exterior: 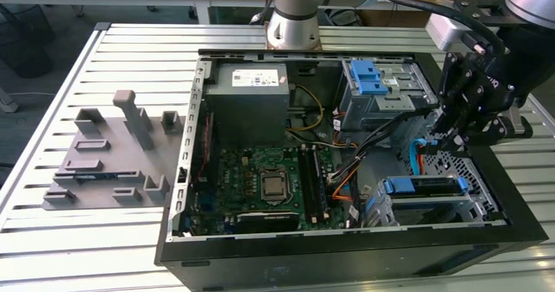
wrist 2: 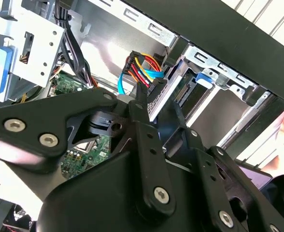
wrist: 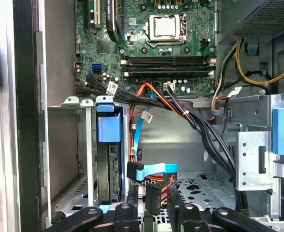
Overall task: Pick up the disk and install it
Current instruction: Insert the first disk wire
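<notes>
Closest to my wrist cameras is the gripper linkage, black and bulky, hanging above the open computer case at the exterior view's right. It is partly open. The disk, framed by its blue bracket, sits in the drive cage at the case's near right corner; in the first wrist view it stands in its slot beside loose cables. I judge it seated, though its cabling looks unfinished.
</notes>
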Robot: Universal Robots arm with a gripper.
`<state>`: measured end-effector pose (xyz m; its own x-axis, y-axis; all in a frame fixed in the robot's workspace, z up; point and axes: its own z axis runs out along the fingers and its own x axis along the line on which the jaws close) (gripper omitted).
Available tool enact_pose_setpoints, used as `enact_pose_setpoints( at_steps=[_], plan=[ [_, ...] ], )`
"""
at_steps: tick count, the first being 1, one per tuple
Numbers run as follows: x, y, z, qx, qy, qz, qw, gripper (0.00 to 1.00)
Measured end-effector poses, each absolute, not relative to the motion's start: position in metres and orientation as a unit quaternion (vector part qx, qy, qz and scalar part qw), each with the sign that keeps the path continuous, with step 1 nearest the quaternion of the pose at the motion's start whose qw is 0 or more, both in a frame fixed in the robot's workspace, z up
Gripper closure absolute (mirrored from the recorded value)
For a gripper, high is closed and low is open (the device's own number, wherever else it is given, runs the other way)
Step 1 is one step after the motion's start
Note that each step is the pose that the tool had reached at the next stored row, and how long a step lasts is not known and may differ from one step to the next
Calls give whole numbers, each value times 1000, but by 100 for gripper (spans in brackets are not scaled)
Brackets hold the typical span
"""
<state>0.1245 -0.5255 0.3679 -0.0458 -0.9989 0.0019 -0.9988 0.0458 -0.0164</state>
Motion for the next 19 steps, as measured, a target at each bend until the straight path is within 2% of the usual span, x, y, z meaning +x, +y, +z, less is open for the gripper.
enact_pose_setpoints(
  at_steps=[5,6,11,19],
  plan=[
    [124,-525,368,-691,723,-8,4,62],
    [124,-525,368,-691,723,-8,4,56],
    [124,-519,368,-691,723,-15,-2,56],
    [124,-514,367,-690,723,-16,-3,56]
  ],
)
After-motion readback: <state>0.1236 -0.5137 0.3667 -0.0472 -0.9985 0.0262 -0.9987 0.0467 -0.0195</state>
